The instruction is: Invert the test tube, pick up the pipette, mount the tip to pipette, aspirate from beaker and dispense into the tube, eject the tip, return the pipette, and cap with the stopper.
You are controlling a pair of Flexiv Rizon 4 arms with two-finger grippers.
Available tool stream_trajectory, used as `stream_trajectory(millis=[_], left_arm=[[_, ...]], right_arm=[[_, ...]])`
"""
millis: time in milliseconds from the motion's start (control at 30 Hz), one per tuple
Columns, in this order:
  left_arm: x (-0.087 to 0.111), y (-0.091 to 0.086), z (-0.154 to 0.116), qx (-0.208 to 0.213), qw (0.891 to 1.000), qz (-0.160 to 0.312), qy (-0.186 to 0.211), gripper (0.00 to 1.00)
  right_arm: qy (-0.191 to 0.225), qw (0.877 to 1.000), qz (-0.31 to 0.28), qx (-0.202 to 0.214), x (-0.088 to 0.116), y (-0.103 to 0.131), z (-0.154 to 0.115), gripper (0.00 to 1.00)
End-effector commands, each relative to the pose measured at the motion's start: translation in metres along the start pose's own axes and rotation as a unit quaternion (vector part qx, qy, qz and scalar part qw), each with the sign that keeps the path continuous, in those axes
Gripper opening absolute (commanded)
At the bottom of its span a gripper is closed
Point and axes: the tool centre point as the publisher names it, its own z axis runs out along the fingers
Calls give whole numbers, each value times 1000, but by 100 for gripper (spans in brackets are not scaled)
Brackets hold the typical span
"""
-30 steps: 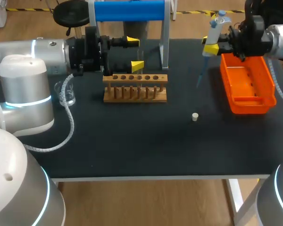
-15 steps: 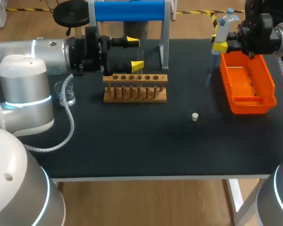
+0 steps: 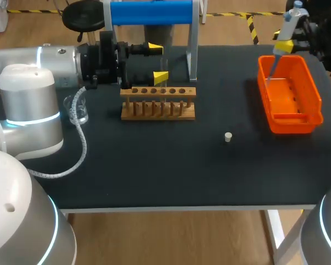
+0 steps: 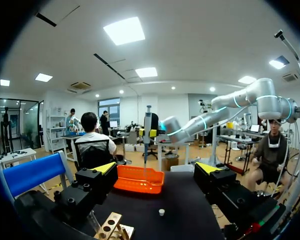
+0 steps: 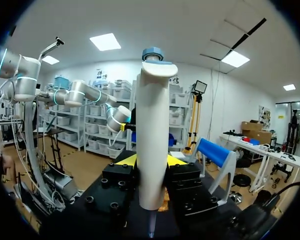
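Above the orange bin [image 3: 289, 99], the right claw [image 3: 283, 47] is clamped on the pipette [image 3: 291, 22], point down, probably to drop its tip there. The left claw [image 3: 158, 62] stands apart by the rack [image 3: 158, 103].

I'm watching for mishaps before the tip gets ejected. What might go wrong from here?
The white pipette in the right pincer hangs tip-down over the orange plastic tray's far end, so an ejected tip may bounce or land outside. The small white stopper lies loose on the black table; a returning arm might knock it.
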Motion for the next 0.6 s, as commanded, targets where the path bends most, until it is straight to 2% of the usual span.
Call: stream_trajectory(millis=[33, 400, 600], left_arm=[[0, 0, 1, 1, 1000, 0, -2, 100], [0, 0, 1, 1, 1000, 0, -2, 100], [0, 0, 1, 1, 1000, 0, -2, 100]], right_arm=[[-1, 1000, -2, 1, -5, 0, -22, 0], [-21, 1000, -1, -5, -19, -7, -71, 0], [-15, 1000, 4, -11, -20, -10, -88, 0]])
